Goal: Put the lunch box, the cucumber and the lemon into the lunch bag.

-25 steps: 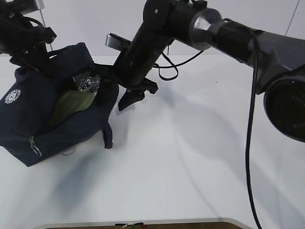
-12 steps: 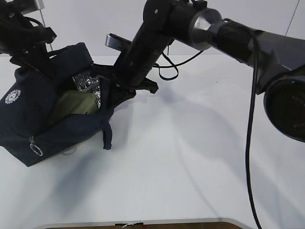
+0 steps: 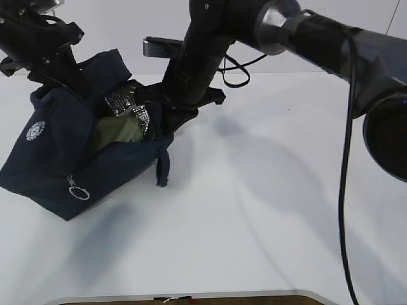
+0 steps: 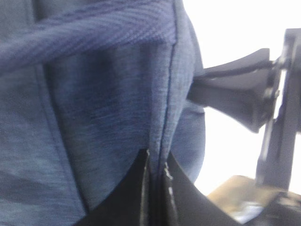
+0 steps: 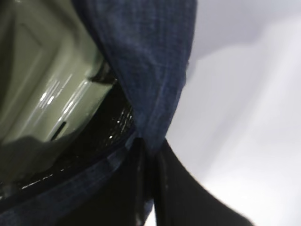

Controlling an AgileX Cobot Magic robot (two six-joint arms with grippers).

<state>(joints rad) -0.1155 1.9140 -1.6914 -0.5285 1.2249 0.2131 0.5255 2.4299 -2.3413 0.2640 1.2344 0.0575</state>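
The navy lunch bag (image 3: 57, 159) sits at the left of the table, mouth open and tilted toward the right. The lunch box's sage-green lid (image 3: 117, 135) shows inside it against the silver lining (image 3: 130, 108). My left gripper (image 3: 60, 63) is shut on the bag's back rim; the left wrist view shows its jaws pinching the navy fabric (image 4: 156, 162). My right gripper (image 3: 168, 119) is shut on the bag's right rim (image 5: 149, 149), with the lunch box lid (image 5: 42, 94) just beyond it. The cucumber and the lemon are out of view.
The bag's zipper ring pull (image 3: 77, 190) hangs on its front face, and a handle loop (image 3: 163, 168) dangles at its right corner. White table (image 3: 267, 210) stretches to the right and front. The right arm (image 3: 299, 38) spans above the table's back.
My right gripper was open beside the bag; it has closed on the bag's right rim. The bag has shifted right. The left gripper kept its hold.
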